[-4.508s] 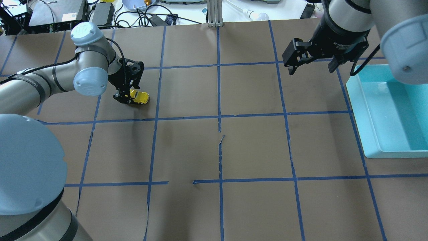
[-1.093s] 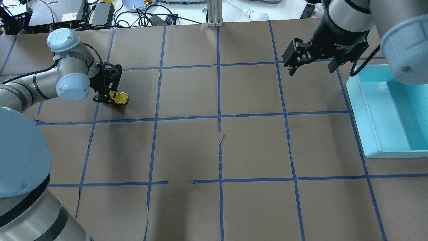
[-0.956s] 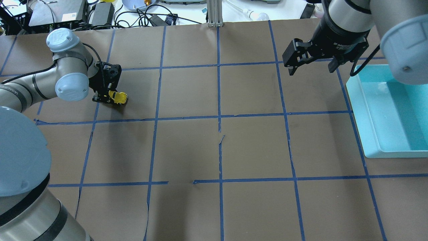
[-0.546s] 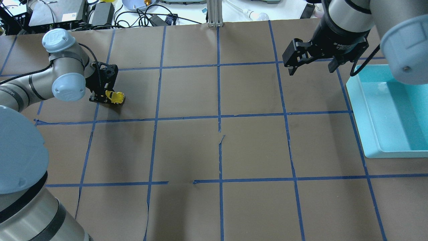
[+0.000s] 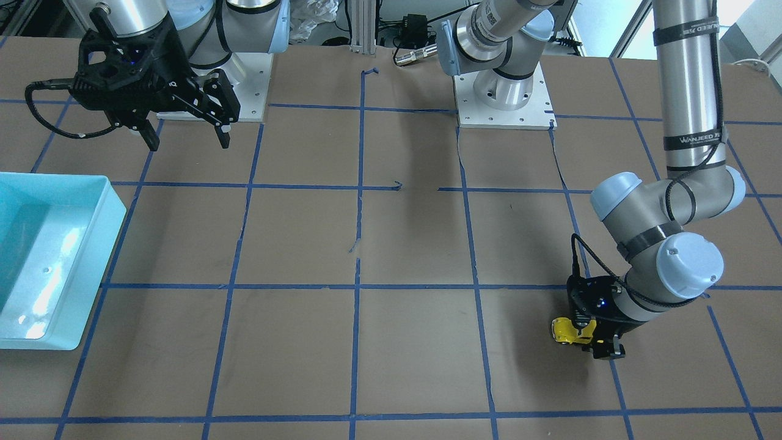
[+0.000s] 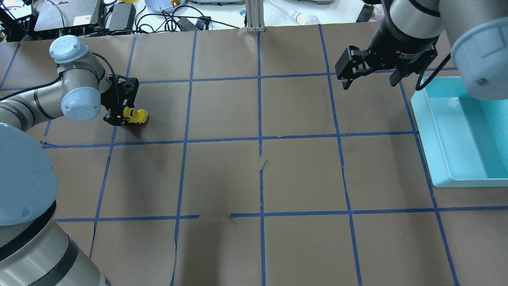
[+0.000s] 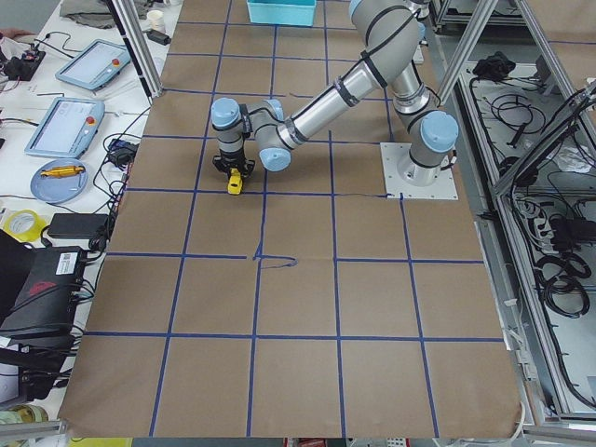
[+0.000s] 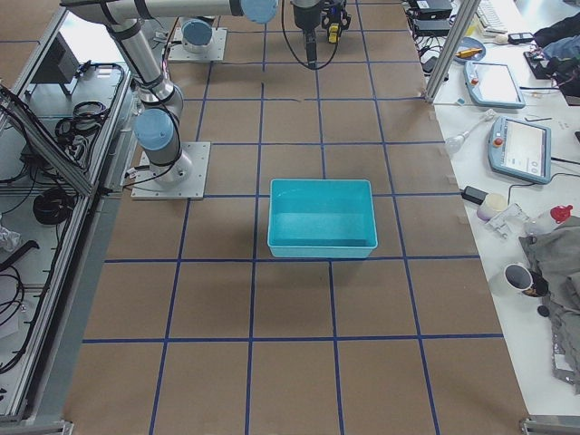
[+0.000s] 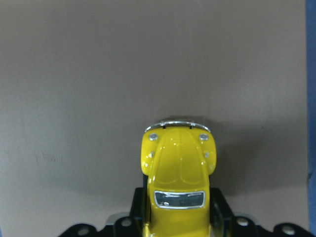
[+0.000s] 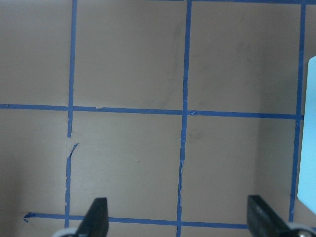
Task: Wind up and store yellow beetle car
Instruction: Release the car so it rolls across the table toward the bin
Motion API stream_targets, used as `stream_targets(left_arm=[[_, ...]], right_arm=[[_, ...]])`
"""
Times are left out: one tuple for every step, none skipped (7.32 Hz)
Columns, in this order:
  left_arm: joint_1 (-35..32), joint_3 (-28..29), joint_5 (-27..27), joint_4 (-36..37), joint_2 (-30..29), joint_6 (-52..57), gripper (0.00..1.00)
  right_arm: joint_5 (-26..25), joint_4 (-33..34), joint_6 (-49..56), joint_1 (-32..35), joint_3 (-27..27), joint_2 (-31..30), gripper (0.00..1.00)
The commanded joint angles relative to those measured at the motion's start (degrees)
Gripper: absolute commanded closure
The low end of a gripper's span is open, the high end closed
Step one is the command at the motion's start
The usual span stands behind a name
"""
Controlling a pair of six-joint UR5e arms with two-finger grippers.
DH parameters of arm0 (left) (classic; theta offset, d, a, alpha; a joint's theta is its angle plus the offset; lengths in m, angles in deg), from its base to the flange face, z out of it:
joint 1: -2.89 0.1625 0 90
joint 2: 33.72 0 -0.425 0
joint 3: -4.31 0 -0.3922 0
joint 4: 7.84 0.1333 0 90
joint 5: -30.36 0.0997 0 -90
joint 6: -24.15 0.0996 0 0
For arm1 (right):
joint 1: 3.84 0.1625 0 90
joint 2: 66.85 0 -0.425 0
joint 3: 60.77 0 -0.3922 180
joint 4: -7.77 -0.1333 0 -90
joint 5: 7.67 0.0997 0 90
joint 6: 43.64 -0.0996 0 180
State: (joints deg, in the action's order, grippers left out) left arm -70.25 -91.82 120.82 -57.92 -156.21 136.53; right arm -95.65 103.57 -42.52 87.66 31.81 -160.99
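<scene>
Table (image 6: 301, 174) carries a brown paper cover with a blue tape grid; blue bin (image 6: 460, 135) at right edge; right gripper (image 6: 370, 81) raised, fingers spread, empty; left gripper (image 6: 124, 118) releases the yellow car (image 6: 135, 116), low at the table's left side.

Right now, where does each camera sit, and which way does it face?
Front: across the table, facing the robot; left hand releases the yellow beetle car.
Overhead: behind the robot, looking forward and down; right hand open.
Exterior left: table's end, left arm nearest.
Exterior right: opposite end, teal bin central.
Left wrist: over the car's bonnet.
Right wrist: straight down, fingertips showing.
Shared: front and overhead show car and bin.
</scene>
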Motion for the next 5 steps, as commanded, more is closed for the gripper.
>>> stream_targets(left_arm=[[-0.07, 0.16, 0.07, -0.02, 0.50, -0.06, 0.00], [-0.07, 0.16, 0.16, -0.11, 0.67, -0.14, 0.00], [-0.07, 0.16, 0.16, -0.11, 0.67, -0.23, 0.00], [-0.07, -0.01, 0.16, -0.20, 0.93, -0.49, 0.00], [-0.07, -0.19, 0.16, -0.28, 1.28, -0.67, 0.00]], right_arm=[[0.00, 0.00, 0.02, 0.00, -0.03, 0.00, 0.00], [0.00, 0.00, 0.02, 0.00, -0.03, 0.00, 0.00], [0.00, 0.00, 0.02, 0.00, 0.06, 0.00, 0.00], [0.00, 0.00, -0.07, 0.00, 0.06, 0.00, 0.00], [0.00, 0.00, -0.07, 0.00, -0.03, 0.00, 0.00]])
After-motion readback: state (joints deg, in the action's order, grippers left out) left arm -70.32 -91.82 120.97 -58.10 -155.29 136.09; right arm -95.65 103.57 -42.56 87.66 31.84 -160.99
